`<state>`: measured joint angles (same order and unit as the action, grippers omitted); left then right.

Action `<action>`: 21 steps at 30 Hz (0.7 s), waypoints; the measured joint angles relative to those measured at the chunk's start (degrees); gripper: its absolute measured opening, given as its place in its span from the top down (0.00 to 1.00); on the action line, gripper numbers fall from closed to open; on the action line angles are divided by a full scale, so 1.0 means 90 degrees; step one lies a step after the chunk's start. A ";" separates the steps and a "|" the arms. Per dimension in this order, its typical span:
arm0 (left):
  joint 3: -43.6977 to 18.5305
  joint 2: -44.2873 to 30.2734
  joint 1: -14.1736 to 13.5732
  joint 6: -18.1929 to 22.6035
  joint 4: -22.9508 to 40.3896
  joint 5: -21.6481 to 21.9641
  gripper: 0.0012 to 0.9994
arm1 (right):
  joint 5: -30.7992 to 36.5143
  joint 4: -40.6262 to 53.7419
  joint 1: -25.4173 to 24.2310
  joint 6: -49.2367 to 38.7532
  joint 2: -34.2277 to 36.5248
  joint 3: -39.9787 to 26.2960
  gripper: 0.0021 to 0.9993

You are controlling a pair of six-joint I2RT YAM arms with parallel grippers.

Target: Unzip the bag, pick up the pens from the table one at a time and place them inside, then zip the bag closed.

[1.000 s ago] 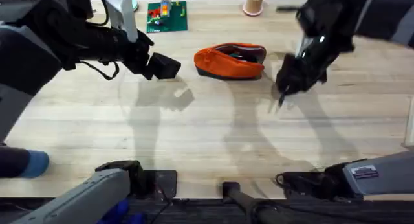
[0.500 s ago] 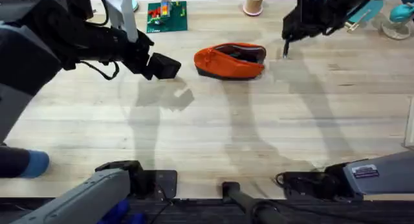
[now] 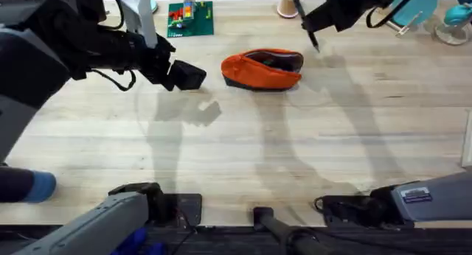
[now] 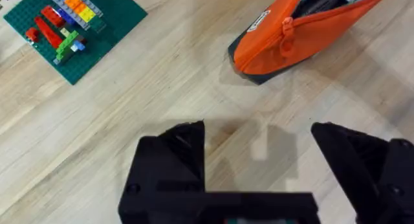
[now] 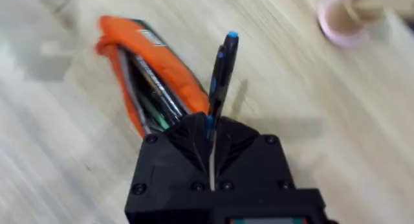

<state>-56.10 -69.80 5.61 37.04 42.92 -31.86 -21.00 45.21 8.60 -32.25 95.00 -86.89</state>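
The orange bag (image 3: 262, 68) lies unzipped at the middle back of the table (image 3: 243, 144). In the right wrist view the bag (image 5: 162, 65) gapes open, and a dark greenish pen (image 5: 152, 98) lies inside it. My right gripper (image 3: 316, 18) hangs above the table just past the bag's right end, shut on a black pen with a blue tip (image 3: 309, 28). That pen (image 5: 220, 68) sticks out from between the closed fingers of the right gripper (image 5: 210, 130). Left of the bag, my left gripper (image 3: 186, 75) is open and holds nothing. The left gripper (image 4: 259, 153) faces the bag's zipper end (image 4: 284, 36).
A green brick baseplate (image 3: 190, 18) sits at the back left and shows again (image 4: 71, 23) in the left wrist view. A pink cup with wooden sticks (image 3: 289, 4) stands at the back, close to the right gripper. Teal items (image 3: 442, 12) sit at the far right.
My right gripper has lifted the pen from the table right of the bag and carried it up and back, toward the far side of the bag's right end. The left arm has stayed still.
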 joint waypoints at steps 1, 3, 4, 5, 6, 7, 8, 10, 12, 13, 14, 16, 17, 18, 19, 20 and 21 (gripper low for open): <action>0.0000 0.0000 0.0000 0.0000 0.0000 0.0000 0.01 | -0.0183 0.0000 0.0000 -0.0350 0.0000 0.0000 0.97; 0.0000 0.0000 0.0000 0.0000 0.0000 0.0000 0.01 | -0.0494 0.0002 0.0000 -0.1026 0.0000 0.0000 0.97; 0.0000 0.0000 0.0000 0.0000 -0.0001 0.0000 0.01 | -0.0605 0.0002 0.0000 -0.1310 0.0000 0.0000 0.97; 0.0000 0.0000 0.0000 0.0000 0.0000 0.0000 0.01 | -0.0705 0.0002 0.0000 -0.1574 0.0000 0.0000 0.97; 0.0000 0.0000 0.0000 0.0000 0.0000 0.0000 0.01 | -0.0826 0.0002 0.0000 -0.1851 -0.0001 0.0000 0.97; 0.0000 0.0000 0.0000 0.0001 0.0000 0.0000 0.01 | -0.0940 0.0002 0.0000 -0.2086 0.0000 0.0000 0.97; 0.0000 0.0000 0.0000 0.0000 0.0000 0.0000 0.01 | -0.1072 0.0002 0.0000 -0.2329 0.0000 0.0000 0.97; 0.0000 0.0000 0.0000 0.0000 0.0000 0.0000 0.01 | -0.1341 0.0001 0.0000 -0.2789 0.0000 0.0000 0.97; 0.0000 0.0000 0.0000 0.0000 0.0000 0.0000 0.01 | -0.1541 0.0000 0.0000 -0.3153 0.0000 0.0000 0.97; 0.0000 0.0000 0.0000 0.0000 0.0000 0.0000 0.01 | -0.1628 0.0000 0.0000 -0.3311 0.0000 0.0000 0.97; 0.0000 0.0000 0.0000 0.0000 0.0000 0.0000 0.01 | -0.1693 0.0000 0.0000 -0.3433 0.0000 0.0000 0.97; 0.0000 0.0000 0.0000 0.0000 0.0000 0.0000 0.01 | -0.1772 0.0021 0.0000 -0.3597 0.0000 -0.0001 0.97; 0.0000 0.0000 0.0000 0.0000 0.0000 0.0000 0.01 | -0.1804 0.0061 0.0000 -0.3659 0.0000 -0.0002 0.97; 0.0000 0.0000 0.0000 0.0000 0.0000 0.0000 0.01 | -0.1821 0.0110 0.0000 -0.3704 0.0000 -0.0002 0.97; 0.0000 0.0000 0.0000 0.0000 0.0000 0.0000 0.01 | -0.1842 0.0170 0.0000 -0.3751 0.0000 -0.0002 0.97; 0.0000 0.0000 0.0000 0.0000 -0.0002 0.0000 0.01 | -0.1865 0.0213 0.0000 -0.3783 0.0000 -0.0002 0.97; 0.0000 0.0000 0.0000 0.0000 0.0000 0.0000 0.01 | -0.1879 0.0252 0.0005 -0.3839 0.0000 -0.0002 0.97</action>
<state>-56.10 -69.80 5.61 37.04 42.92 -31.86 -37.91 47.48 8.64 -66.80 95.00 -86.91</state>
